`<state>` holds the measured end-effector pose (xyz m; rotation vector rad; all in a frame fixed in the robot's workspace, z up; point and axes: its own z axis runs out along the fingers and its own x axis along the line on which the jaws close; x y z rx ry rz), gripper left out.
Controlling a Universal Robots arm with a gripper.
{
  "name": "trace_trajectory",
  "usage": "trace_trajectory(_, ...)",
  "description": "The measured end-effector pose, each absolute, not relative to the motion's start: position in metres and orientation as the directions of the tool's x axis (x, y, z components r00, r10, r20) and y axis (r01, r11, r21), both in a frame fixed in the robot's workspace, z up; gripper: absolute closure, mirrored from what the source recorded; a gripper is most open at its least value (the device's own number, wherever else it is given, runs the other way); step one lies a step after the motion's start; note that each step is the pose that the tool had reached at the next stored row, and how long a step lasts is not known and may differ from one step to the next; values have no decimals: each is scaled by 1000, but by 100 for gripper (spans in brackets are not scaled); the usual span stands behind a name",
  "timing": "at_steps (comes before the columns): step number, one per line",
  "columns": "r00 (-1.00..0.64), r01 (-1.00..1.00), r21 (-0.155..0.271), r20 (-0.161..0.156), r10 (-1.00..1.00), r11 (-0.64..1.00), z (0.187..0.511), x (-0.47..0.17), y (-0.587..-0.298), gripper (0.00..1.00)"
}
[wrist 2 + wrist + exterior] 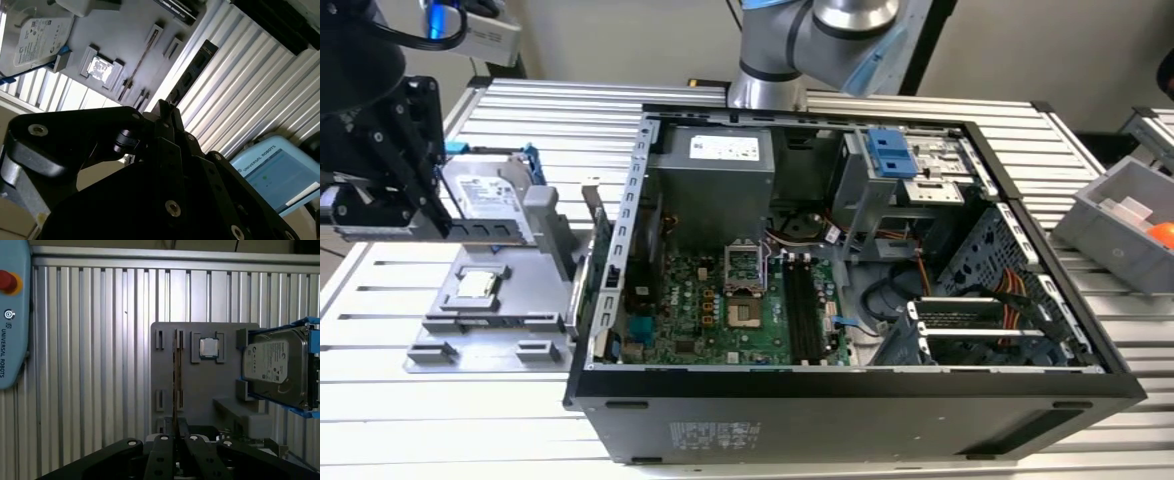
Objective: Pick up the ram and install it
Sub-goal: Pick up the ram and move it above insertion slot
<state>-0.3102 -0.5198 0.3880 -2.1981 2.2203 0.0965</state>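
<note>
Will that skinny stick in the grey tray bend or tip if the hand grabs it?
The long, thin dark circuit-board stick stands on its narrow edge in the grey plastic tray, so a sideways nudge would probably tip it. It looks like flat board, so it is likely stiff and light.

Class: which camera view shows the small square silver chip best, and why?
The first wrist view: the silver chip faces the camera squarely in its pocket on the gray holder. The second wrist view shows it at a slant. The exterior view shows it from farther off, near the hard drive.
</note>
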Motion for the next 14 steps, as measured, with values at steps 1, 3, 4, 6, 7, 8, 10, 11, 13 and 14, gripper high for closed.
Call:
trace_trajectory(1,-11,-999,33,-54,-998,9,388,-308,-520,100)
trace_trajectory(3,-11,-999,33,-55,-998,9,388,-304,-520,100)
trace_trajectory(4,-11,-999,33,-55,-998,9,388,-302,-520,100)
trace_trajectory(6,-11,-999,34,-55,-998,9,388,-298,-520,100)
trace_trajectory(7,-11,-999,35,-55,-998,9,388,-295,-520,100)
trace_trajectory(8,-11,-999,37,-54,-998,9,388,-293,-520,100)
trace_trajectory(10,-11,-999,41,-55,-998,9,388,-288,-520,100)
trace_trajectory(11,-12,-999,45,-54,-998,9,388,-285,-520,100)
trace_trajectory(13,-12,-999,51,-54,-998,9,388,-281,-520,100)
trace_trajectory(14,-12,-999,51,-54,-998,9,388,-279,-520,100)
